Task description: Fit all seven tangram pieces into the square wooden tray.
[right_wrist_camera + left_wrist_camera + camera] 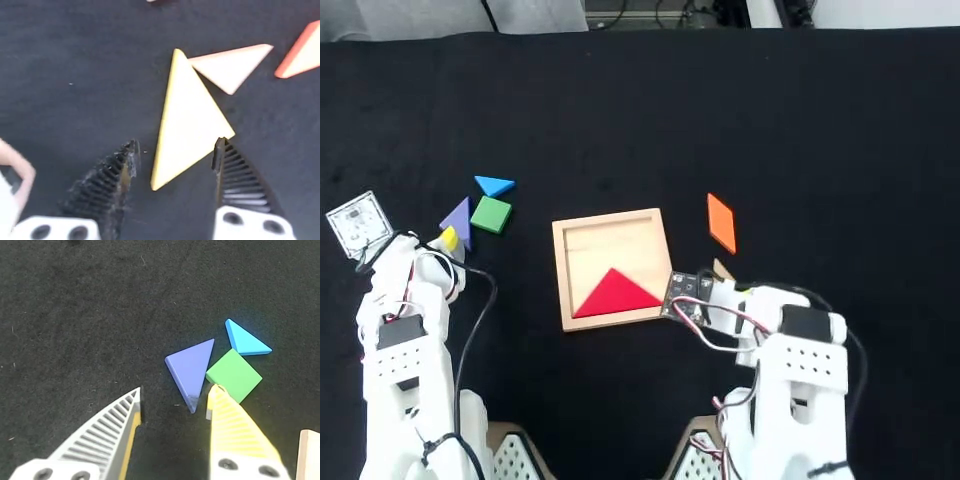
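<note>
Left claw [177, 390]: part open, jaws over the black desk [620, 110]. The tip of its yellow finger [227, 425] is at the edge of the green square [234, 375].
Near left claw: purple triangle [190, 370] lies between the finger tips, just ahead of them. Blue triangle [245, 341] lies beyond the green square.
Right claw [177, 141]: open, one jaw on each side of the yellow triangle [187, 125]. Contact cannot be told.
Near right claw: pale triangle [227, 67] lies just past the yellow one, with the orange parallelogram [721, 222] farther out.
Tray [610, 216]: mid-desk, between the arms.
In tray: red triangle [615, 294] only, lying against the near rim.
</note>
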Controlling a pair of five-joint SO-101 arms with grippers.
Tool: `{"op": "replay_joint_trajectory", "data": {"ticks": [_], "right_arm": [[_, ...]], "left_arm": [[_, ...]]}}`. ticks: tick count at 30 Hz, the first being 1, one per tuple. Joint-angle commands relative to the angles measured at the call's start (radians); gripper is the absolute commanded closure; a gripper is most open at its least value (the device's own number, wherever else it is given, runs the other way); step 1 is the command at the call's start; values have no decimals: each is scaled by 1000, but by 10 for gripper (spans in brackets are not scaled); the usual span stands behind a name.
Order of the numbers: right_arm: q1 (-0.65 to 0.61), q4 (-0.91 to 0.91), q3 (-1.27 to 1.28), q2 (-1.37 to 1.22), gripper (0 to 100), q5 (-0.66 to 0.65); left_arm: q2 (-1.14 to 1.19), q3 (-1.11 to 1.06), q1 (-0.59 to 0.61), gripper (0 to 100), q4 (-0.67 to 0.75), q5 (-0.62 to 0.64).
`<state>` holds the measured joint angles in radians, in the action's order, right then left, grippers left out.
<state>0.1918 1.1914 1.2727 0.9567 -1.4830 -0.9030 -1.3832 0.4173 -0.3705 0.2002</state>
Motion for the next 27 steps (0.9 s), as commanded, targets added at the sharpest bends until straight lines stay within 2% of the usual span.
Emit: {"op": "replay_joint_trajectory", "data": {"ticks": [1, 5, 8, 19, 25, 27], "right_arm": [[-14, -28, -82, -97, 750, 14], [-17, -64, -160, -255, 750, 95], [-20, -23, -226, -360, 750, 152], [-124, -14, -251, -433, 750, 166], [-41, -112, -243, -433, 750, 186], [-11, -169, -243, -435, 721, 184]], "left_arm": [[2, 31, -13, 780, 23, -5], [2, 31, -12, 780, 23, -5], [2, 31, -8, 780, 25, -5], [2, 8, -4, 780, 72, -5], [2, 7, 79, 780, 63, -3], [2, 2, 102, 780, 61, 3]]}}
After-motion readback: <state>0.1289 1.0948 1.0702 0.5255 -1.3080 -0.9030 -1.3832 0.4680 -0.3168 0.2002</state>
